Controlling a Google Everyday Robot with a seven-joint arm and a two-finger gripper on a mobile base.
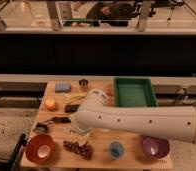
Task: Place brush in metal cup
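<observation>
- brush (58, 120) flat near table (100, 146) edge, 9 o'clock of gripper (82, 132); likely light, stiff, thin: pinch mid-handle.
- gripper well above the table, under the white arm (141, 122), jaws wide apart, nothing held.
- metal cup (83, 84) upright, 1 o'clock of brush, small mouth, may tip; black block (72, 107) between them, so lift over; bare wood at its 3 o'clock.

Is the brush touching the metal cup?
Apart. Camera view: brush lies at the left, beside the gripper under the arm; metal cup stands at the far edge.
</observation>
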